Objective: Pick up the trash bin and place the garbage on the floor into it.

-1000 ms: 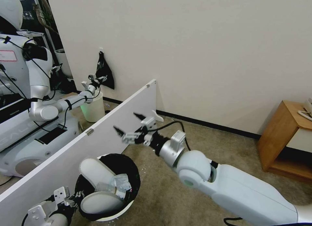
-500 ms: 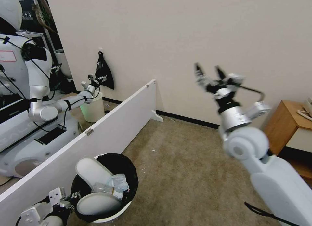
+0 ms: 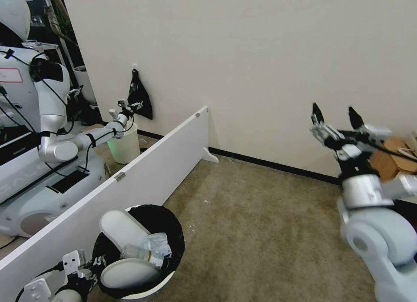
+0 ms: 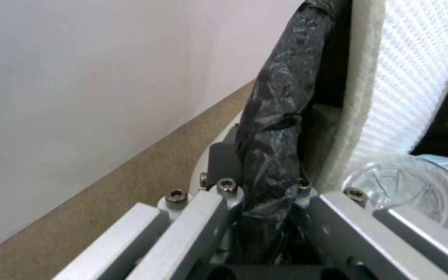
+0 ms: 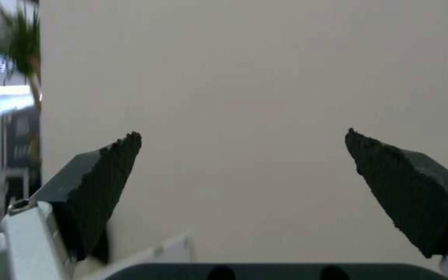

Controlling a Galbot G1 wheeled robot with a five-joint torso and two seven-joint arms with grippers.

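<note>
Inside the trash bin [image 3: 167, 281]: two slippers [image 3: 121, 228], one bottle [image 3: 138, 252].

Crinkly glossy black plastic bag [image 4: 273, 128] betw brushed metal left gripper [image 4: 265, 202] jaws, waffle-weave cloth slipper [image 4: 416, 77] beside. Right gripper [image 3: 336, 115] pads [image 5: 105, 171] rough matt rubber. Carpet floor [image 3: 260, 224] short-pile.

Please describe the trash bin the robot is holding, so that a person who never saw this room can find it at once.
Follow the long white board standing on the carpet toward the robot's left gripper. There stands the trash bin, round and white, holding two white slippers. Its black bag over the rim separates it from the pale unlined bin beyond the board.
</note>
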